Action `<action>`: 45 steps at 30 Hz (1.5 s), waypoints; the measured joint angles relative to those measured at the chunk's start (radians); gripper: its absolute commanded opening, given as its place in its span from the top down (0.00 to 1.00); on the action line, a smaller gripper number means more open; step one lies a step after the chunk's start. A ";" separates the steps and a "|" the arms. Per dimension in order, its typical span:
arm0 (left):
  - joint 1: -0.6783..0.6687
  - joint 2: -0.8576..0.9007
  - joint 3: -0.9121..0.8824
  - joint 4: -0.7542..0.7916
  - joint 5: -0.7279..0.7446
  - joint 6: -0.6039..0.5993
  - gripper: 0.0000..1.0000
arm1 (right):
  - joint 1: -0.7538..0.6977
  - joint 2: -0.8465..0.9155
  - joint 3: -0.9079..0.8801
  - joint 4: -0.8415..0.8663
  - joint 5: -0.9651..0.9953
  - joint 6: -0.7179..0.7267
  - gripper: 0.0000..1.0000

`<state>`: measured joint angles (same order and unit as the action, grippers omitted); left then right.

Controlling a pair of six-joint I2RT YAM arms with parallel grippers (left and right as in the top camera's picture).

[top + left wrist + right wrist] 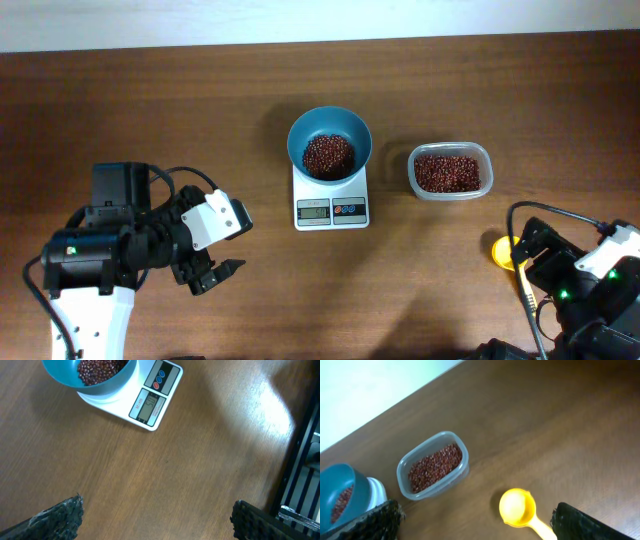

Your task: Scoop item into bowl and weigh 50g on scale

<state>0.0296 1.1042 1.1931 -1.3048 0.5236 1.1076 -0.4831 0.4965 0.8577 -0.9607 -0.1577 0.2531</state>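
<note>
The teal-blue bowl (329, 135) stands on the white scale (331, 207) at mid-table and holds a heap of dark red-brown beans (328, 155). Bowl (92, 380), beans (97, 369) and scale (150, 402) also show in the left wrist view, and the bowl (337, 495) shows in the right wrist view. My left gripper (215, 277) (157, 510) is open and empty over bare wood, left of and nearer than the scale. My right gripper (528, 262) (476, 510) is open at the front right. A yellow scoop (503, 250) (517, 506) lies empty on the table well below its fingers, untouched.
A clear plastic tub (450, 172) (432, 467) with more beans stands right of the scale. The scale's display (148, 406) is lit, and its digits read about 50. The table's far edge meets a pale wall. A black frame (300, 460) runs along the table's side.
</note>
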 measured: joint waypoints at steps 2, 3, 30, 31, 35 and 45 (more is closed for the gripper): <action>0.000 0.000 0.000 0.000 0.000 0.000 0.02 | 0.032 -0.027 -0.050 0.051 0.004 -0.041 0.01; 0.000 0.000 0.000 0.000 0.000 0.000 0.02 | 0.057 -0.050 -0.083 0.079 0.010 -0.052 0.01; 0.000 -0.001 0.000 0.000 0.000 0.000 0.02 | 0.370 -0.482 -0.792 0.811 0.090 -0.235 0.01; 0.000 -0.001 0.000 0.000 0.000 0.000 0.02 | 0.375 -0.483 -0.809 0.840 0.092 -0.241 0.01; 0.000 -0.001 0.000 0.000 0.000 0.000 0.02 | 0.406 -0.483 -0.840 0.879 0.113 -0.267 0.01; 0.000 -0.001 0.000 0.000 0.000 0.000 0.02 | 0.443 -0.483 -0.842 0.880 0.124 -0.284 0.01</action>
<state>0.0296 1.1034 1.1934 -1.3048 0.5232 1.1076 -0.0402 0.0139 0.0162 -0.0803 -0.0334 -0.0311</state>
